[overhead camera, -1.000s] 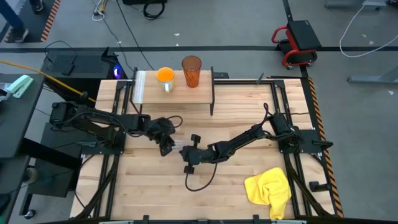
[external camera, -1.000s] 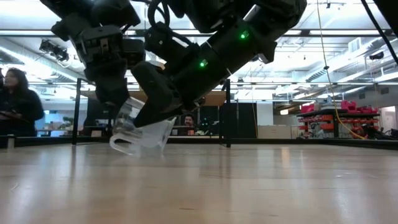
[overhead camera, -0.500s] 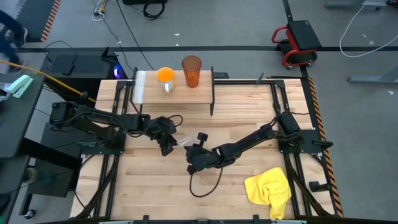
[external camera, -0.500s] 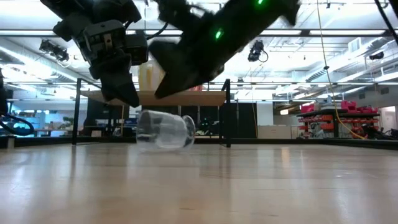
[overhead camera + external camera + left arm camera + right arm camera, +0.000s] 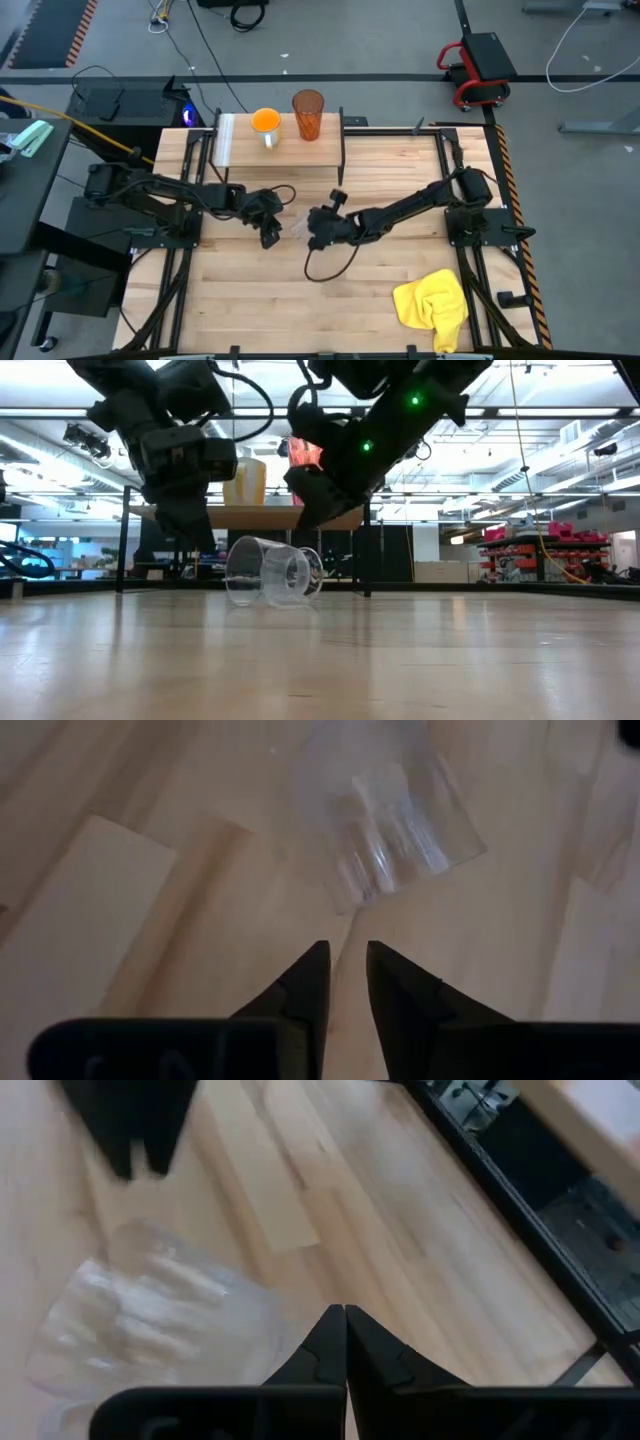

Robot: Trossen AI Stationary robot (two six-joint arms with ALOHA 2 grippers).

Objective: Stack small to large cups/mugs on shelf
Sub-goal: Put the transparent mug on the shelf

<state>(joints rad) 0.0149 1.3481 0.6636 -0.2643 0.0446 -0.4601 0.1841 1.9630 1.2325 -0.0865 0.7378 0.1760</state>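
The small clear glass [image 5: 297, 222] lies on its side on the tabletop, between my two grippers [image 5: 268, 572]. My left gripper [image 5: 272, 238] hangs just left of it, with a narrow gap between its fingers [image 5: 345, 955], and the glass [image 5: 395, 815] lies ahead of them. My right gripper [image 5: 314, 228] is shut [image 5: 345, 1312], just right of the glass [image 5: 150, 1325] and above it [image 5: 305, 515]. The orange mug [image 5: 265, 122] and the ribbed tumbler [image 5: 308, 113] stand upright on the shelf [image 5: 228, 140] at the far edge.
A yellow cloth [image 5: 435, 300] lies crumpled at the near right corner. A black cable [image 5: 325, 268] loops from the right arm. The shelf's black legs [image 5: 366, 550] stand behind the glass. Bare wood stretches along the near side.
The glass, which stood tilted between the two grippers, has fallen onto its side and rolled slightly. My right gripper has drawn away from it, rising and moving toward the far edge. My left gripper has stayed roughly where it was, above the glass's left.
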